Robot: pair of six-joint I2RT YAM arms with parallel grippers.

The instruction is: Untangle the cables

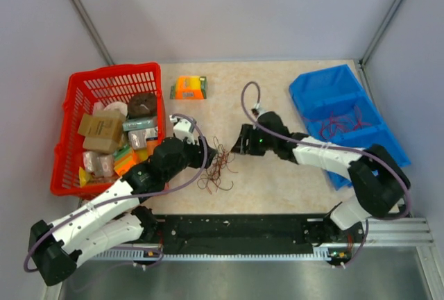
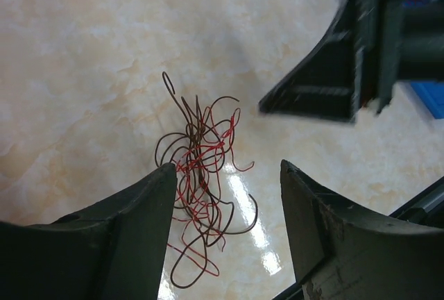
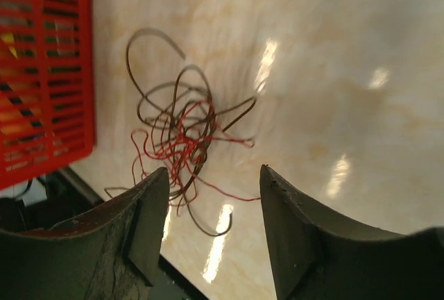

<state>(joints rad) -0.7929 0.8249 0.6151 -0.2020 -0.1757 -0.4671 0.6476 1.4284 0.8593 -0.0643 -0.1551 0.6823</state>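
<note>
**Cables lie loose between two open pairs of jaws**

In the top view we see the cables [image 1: 216, 164] as a small wiry bundle of dark red and dark brown strands, lying on the counter [image 1: 277, 189] toward 8 o'clock from its middle. The left arm [image 1: 104, 210] reaches in from 8 o'clock, and the left jaws sit at about 10 o'clock of the bundle. The right arm [image 1: 326, 154] comes in from 4 o'clock, and the right jaws sit at about 1 o'clock of it.

In the left wrist view the left jaws stand open, with a wide gap between the two fingers. The cables [image 2: 201, 168] show through that gap, and one brown loop rises toward 12 o'clock. We cannot tell whether a finger touches any strand. The right jaws appear there as a dark shape at 2 o'clock.

In the right wrist view the right jaws are open too, holding nothing. The cables [image 3: 180, 137] lie beyond the left finger, red strands knotted among brown loops.

A red basket [image 1: 76, 105] full of goods stands at 9 o'clock. A blue tray [image 1: 312, 85] holding a few red wires [image 1: 340, 123] is at 3 o'clock. An orange box [image 1: 189, 86] is at 10 o'clock.
</note>
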